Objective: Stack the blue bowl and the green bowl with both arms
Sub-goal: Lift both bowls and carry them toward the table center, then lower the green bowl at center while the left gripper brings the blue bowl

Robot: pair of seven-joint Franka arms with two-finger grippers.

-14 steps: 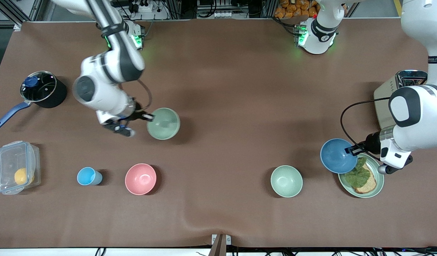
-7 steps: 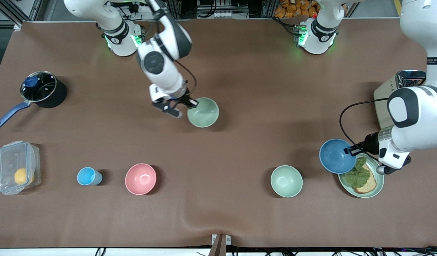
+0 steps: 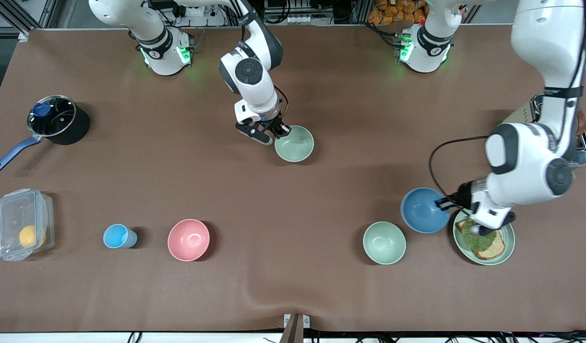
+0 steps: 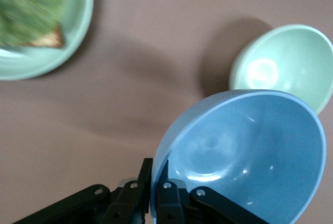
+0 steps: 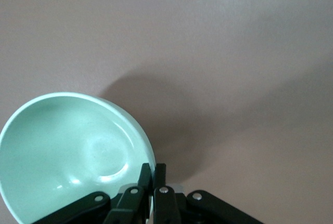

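- My right gripper (image 3: 279,132) pinches the rim of a green bowl (image 3: 294,143), held up over the middle of the table (image 3: 321,85).
- My right wrist view shows what the front one cannot: both fingers (image 5: 158,180) closed over that bowl's (image 5: 73,151) edge.
- My left gripper (image 3: 443,203) clamps the blue bowl (image 3: 424,210) by its rim, in the air beside the plate (image 3: 508,243) of toast.
- My left wrist view shows the blue bowl (image 4: 244,154) tilted, with a second green bowl (image 4: 286,65) resting on the table past it.
- Only the front view shows the pink bowl (image 3: 188,239), cup (image 3: 118,236) and pot (image 3: 57,119).
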